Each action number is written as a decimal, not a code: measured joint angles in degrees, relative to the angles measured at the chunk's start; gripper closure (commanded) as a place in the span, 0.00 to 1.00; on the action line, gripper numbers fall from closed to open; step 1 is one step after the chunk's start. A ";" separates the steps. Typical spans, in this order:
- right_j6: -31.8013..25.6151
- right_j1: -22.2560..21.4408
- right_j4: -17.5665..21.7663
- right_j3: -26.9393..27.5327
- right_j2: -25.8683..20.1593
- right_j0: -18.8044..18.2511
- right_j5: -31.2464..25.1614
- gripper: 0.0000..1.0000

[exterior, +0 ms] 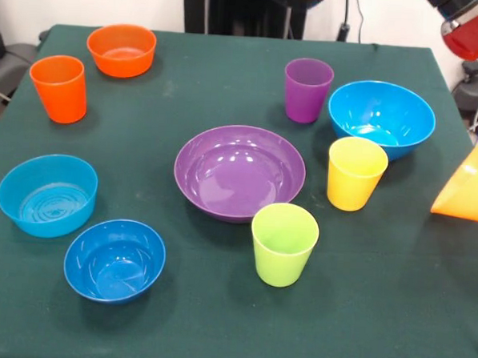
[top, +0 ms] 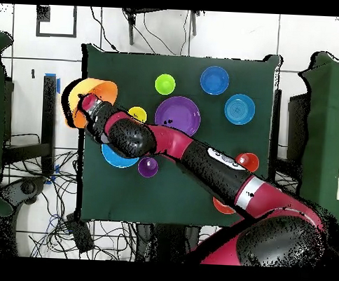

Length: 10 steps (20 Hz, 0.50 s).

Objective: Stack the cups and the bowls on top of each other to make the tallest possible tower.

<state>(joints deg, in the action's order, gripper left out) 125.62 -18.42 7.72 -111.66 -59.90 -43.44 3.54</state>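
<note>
My gripper (top: 92,105) is at the table's edge, shut on the large orange-yellow bowl (exterior: 471,187), which hangs tilted above the cloth; the bowl also shows in the overhead view (top: 80,93). Standing apart on the table are the large purple bowl (exterior: 239,171), the large blue bowl (exterior: 382,117), the small orange bowl (exterior: 121,50), the small dark blue bowl (exterior: 114,259) and the straight-sided light blue bowl (exterior: 47,195). The orange cup (exterior: 59,88), purple cup (exterior: 308,89), yellow cup (exterior: 355,173) and lime green cup (exterior: 284,244) stand upright. Nothing is stacked.
A dark green cloth covers the table (exterior: 215,330). My red arm (top: 199,158) reaches across the table and hides part of the blue bowl (top: 114,158) in the overhead view. Chairs and cables lie around the table's sides.
</note>
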 measured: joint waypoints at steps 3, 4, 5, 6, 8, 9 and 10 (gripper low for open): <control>0.00 2.84 0.82 0.49 -0.73 -0.91 0.01 1.00; 0.00 3.42 0.96 0.56 -0.89 -1.09 0.01 1.00; 0.00 4.41 1.08 0.64 -1.18 -1.37 0.01 1.00; 0.00 4.81 1.09 0.64 -1.31 -1.47 0.01 1.00; 0.00 6.06 1.08 0.65 -1.79 -1.82 0.01 1.00; 0.00 6.41 1.09 0.65 -1.98 -1.94 0.01 1.00; 0.00 7.06 1.08 0.67 -2.45 -2.13 0.01 1.00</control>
<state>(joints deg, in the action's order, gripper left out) 125.62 -11.36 8.80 -110.99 -62.35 -45.58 3.55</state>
